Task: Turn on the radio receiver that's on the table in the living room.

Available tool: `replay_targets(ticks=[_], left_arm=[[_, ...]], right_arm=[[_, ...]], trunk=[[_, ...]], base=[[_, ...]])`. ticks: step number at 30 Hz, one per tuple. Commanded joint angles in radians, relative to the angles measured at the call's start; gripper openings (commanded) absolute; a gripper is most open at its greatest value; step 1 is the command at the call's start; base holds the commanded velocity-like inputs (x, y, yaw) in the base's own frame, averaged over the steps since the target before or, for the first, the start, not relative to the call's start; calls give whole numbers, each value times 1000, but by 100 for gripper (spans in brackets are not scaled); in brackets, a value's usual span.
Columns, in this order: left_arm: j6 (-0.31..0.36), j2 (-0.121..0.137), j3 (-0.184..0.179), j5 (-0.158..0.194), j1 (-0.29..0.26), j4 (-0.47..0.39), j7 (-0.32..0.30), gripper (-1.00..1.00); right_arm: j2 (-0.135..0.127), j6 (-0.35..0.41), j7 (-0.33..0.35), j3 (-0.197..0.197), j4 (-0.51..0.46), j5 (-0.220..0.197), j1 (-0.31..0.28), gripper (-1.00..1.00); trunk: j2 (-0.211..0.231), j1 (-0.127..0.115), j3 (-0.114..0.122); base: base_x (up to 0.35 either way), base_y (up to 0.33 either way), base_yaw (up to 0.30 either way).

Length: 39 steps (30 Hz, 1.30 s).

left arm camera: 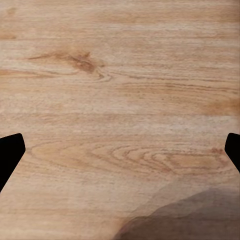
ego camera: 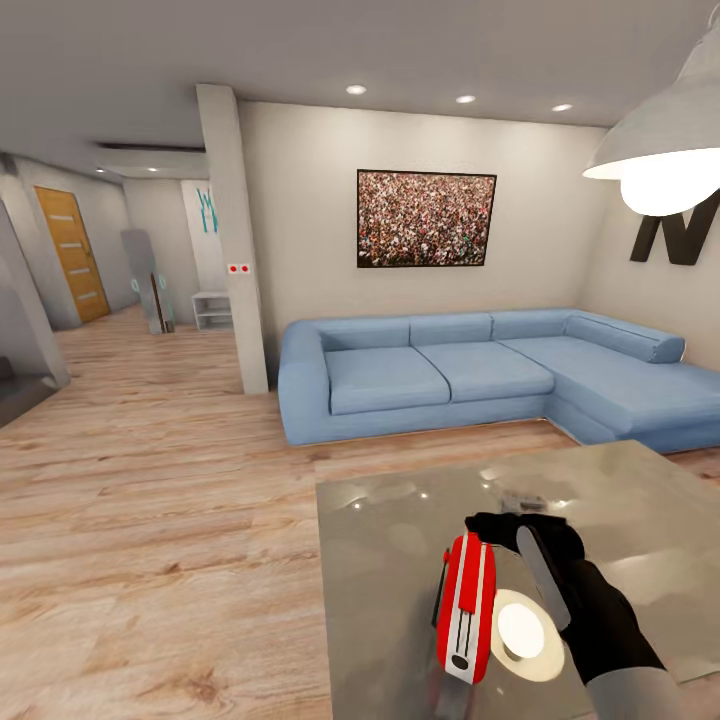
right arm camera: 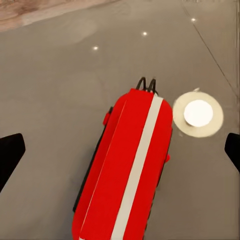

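Note:
The red radio receiver [ego camera: 468, 610] with a white stripe stands on its edge on the glossy grey table [ego camera: 400, 520], near the table's front. My right gripper [ego camera: 505, 550] hovers just above and to the right of it, open. In the right wrist view the radio receiver [right arm camera: 127, 170] lies between and beyond the wide-apart black fingertips [right arm camera: 10, 155], which do not touch it; the table [right arm camera: 60, 75] spreads around it. My left gripper [left arm camera: 120, 150] is open over the wood floor [left arm camera: 120, 75], holding nothing. The dial is not visible.
A white pendant lamp [ego camera: 665, 150] hangs at the upper right and mirrors as a bright disc [ego camera: 520, 630] on the table beside the radio. A blue corner sofa [ego camera: 480, 370] stands behind the table, under a framed crowd picture [ego camera: 426, 218]. A column [ego camera: 235, 240] and hallway lie to the left.

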Motion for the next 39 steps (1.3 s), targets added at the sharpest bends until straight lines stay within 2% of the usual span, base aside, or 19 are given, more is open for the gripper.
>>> replay_targets(ticks=[1,5,7,10,12,19,23,24,27,31,39], left_arm=[[0,0,0,0,0,0,0,100],[0,-2,-1,-1,0,0,0,100],[0,-2,-1,-1,0,0,0,100],[0,-1,-2,-1,0,0,0,100],[0,-2,-2,-1,0,0,0,100],[0,-4,-2,-1,0,0,0,100],[-1,-7,-3,-1,0,0,-2,100],[-3,-8,-3,-1,0,0,-3,100],[-3,-7,-3,-1,0,0,-3,100],[-2,-2,-2,-1,0,0,-1,100],[1,0,-2,-1,0,0,0,100]], right_arm=[[0,0,-3,0,6,0,-6,100],[1,-1,-34,-1,27,-1,-33,100],[3,-4,-82,-1,71,-1,-57,100],[9,-23,-114,-2,126,-2,-82,100],[18,-48,-132,-2,159,-2,-96,100],[45,-63,-165,-1,225,-1,-119,100],[62,-69,-168,1,278,0,-125,100],[78,-69,-167,15,288,3,-126,100],[94,-71,-167,58,295,4,-127,100],[100,-72,-167,80,297,2,-127,100],[101,-73,-168,84,298,2,-127,100]], trunk=[[0,0,0],[0,0,0],[0,0,0],[0,0,0],[0,0,0],[0,0,0],[0,0,0],[0,0,0],[0,0,0],[0,0,0],[0,0,0]], base=[[0,0,0],[0,0,0],[0,0,0],[0,0,0],[0,0,0],[0,0,0],[0,0,0],[0,0,0],[0,0,0],[0,0,0],[0,137,0]])
